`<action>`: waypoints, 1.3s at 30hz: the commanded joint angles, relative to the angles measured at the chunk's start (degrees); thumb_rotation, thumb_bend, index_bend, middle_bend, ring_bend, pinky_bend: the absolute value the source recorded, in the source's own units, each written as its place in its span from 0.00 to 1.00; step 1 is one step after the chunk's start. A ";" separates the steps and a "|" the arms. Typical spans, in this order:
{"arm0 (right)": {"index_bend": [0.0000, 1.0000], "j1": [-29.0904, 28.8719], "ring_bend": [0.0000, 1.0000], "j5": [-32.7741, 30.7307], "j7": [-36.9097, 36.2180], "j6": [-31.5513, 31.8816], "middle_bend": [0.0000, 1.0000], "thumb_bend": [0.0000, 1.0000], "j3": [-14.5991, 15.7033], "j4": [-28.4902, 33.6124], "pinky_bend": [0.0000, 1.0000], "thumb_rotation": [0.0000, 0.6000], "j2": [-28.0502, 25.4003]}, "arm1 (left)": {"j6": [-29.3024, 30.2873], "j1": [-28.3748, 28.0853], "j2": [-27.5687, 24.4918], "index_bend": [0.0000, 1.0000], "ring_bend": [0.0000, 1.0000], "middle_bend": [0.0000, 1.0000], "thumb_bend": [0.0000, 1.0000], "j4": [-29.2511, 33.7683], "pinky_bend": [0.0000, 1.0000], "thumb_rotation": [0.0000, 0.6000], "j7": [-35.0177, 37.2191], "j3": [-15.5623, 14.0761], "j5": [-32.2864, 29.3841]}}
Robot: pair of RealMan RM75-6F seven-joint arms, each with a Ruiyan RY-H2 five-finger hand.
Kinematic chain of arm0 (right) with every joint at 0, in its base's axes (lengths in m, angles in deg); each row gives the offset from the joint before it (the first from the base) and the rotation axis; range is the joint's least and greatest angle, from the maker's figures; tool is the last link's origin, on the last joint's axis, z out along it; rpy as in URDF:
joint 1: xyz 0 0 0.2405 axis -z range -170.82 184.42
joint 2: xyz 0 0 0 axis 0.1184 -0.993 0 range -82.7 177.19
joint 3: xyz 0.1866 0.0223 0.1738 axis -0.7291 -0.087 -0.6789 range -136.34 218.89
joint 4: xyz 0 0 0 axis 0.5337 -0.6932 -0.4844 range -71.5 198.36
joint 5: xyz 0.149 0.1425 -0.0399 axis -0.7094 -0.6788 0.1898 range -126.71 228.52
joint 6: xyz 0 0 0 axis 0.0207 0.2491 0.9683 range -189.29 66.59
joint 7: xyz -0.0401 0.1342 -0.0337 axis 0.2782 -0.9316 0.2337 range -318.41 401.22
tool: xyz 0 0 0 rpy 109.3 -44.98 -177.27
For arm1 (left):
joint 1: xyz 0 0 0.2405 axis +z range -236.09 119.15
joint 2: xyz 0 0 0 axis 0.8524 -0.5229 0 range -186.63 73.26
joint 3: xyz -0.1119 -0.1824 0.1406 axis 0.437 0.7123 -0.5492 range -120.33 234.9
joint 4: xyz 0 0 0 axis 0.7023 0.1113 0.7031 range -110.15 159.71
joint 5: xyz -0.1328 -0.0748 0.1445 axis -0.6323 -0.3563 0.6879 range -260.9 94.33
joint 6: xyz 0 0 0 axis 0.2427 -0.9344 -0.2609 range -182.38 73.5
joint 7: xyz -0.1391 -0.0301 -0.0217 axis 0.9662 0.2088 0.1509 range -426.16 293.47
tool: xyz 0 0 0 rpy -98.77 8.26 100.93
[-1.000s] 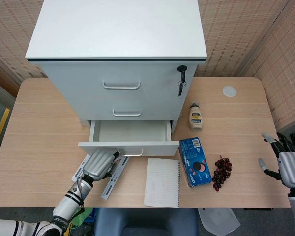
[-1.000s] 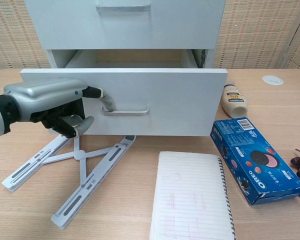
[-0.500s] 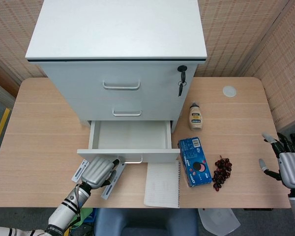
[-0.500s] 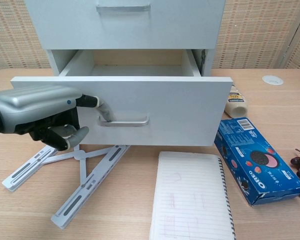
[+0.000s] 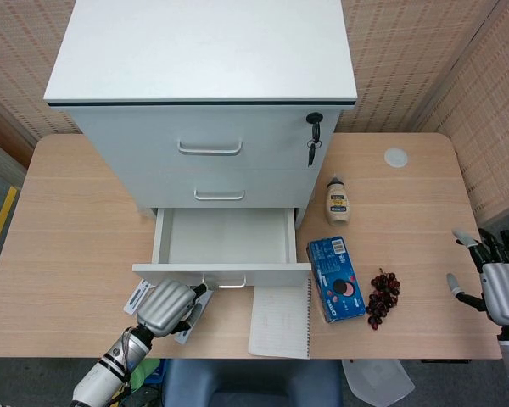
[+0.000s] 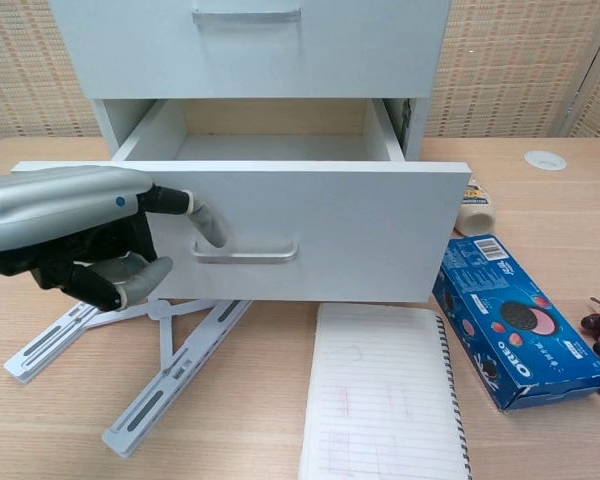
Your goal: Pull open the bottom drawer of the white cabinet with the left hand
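The white cabinet (image 5: 202, 85) stands at the back of the table. Its bottom drawer (image 5: 223, 272) is pulled well out, and the inside (image 6: 280, 148) shows nothing in it. My left hand (image 5: 166, 307) is in front of the drawer at its left side, with one finger just above the metal handle (image 6: 245, 254); the other fingers curl below. In the chest view the left hand (image 6: 75, 230) fills the left side. My right hand (image 5: 500, 287) hangs at the far right edge with fingers apart, holding nothing.
A folding metal stand (image 6: 140, 355) lies under my left hand. A lined notebook (image 5: 280, 315) sits just in front of the drawer, a blue cookie box (image 5: 335, 277) and dark grapes (image 5: 383, 297) to its right. A small bottle (image 5: 338, 200) lies beside the cabinet.
The bottom drawer has slid further out toward me, drawn by my left hand on the handle. Its front now reaches the notebook's top edge. The right hand stayed still.
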State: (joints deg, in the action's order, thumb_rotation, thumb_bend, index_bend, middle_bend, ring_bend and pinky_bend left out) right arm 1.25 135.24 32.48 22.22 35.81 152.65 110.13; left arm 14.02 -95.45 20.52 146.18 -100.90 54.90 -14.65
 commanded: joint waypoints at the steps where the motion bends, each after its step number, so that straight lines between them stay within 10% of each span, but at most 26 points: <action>1: 0.14 -0.02 0.13 0.06 -0.03 0.03 0.24 0.33 -0.01 -0.02 0.16 1.00 0.04 | 1.53 1.93 -2.13 0.30 0.87 0.87 0.59 1.63 1.00 1.00 3.60 -0.76 4.92; 12: 0.14 -0.07 0.13 -0.16 0.03 -0.09 0.24 0.33 -0.10 0.14 0.16 1.00 -0.10 | 12.28 8.18 -5.67 0.64 0.82 0.84 0.59 -0.03 1.00 1.00 10.85 1.79 16.03; 21: 0.14 -0.10 0.13 0.11 -0.04 -0.10 0.24 0.33 0.03 0.18 0.16 1.00 -0.24 | 19.55 13.15 -5.52 0.69 0.81 0.84 0.59 -10.51 1.00 1.00 10.54 7.46 8.62; 27: 0.14 -0.28 0.13 0.22 -0.16 -0.61 0.24 0.33 0.25 0.00 0.16 1.00 -0.07 | 21.03 17.24 -5.48 0.58 0.72 0.79 0.58 -15.64 0.91 1.00 10.72 6.43 5.09; 35: 0.14 0.10 0.13 0.66 0.11 0.15 0.24 0.33 0.52 0.26 0.16 1.00 0.13 | 21.17 21.91 -6.20 0.26 0.33 0.37 0.27 -17.47 0.35 1.00 10.95 3.11 4.54; 39: 0.14 0.78 0.13 0.17 0.18 0.65 0.24 0.33 0.70 0.62 0.16 1.00 0.05 | 23.57 23.72 -4.38 0.16 0.21 0.24 0.26 -18.85 0.25 1.00 10.52 2.20 7.86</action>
State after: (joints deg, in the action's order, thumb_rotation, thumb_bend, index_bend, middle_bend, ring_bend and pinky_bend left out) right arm 1.95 135.48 32.69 22.80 36.48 153.20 110.20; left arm 36.52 -72.59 15.26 128.06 -90.13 57.59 -8.13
